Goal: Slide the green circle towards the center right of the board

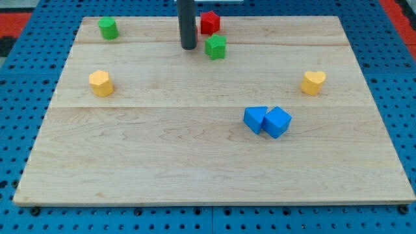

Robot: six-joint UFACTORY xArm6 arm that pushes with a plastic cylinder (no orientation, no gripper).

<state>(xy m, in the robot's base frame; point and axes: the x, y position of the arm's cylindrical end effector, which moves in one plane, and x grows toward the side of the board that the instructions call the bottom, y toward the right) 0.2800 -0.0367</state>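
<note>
The green circle point(108, 28), a short green cylinder, stands near the board's top left corner. My tip point(188, 47) is the lower end of a dark rod near the top middle of the board. It is well to the right of the green circle and apart from it. A green star-shaped block point(216, 47) sits just right of my tip with a small gap. A red star-shaped block point(209, 22) sits above that, right of the rod.
A yellow hexagon-like block point(101, 83) is at the left. A yellow heart block point(313, 82) sits at the center right. Two blue blocks point(255, 119) point(277, 121) touch each other right of the center. The wooden board point(195, 169) lies on a blue pegboard.
</note>
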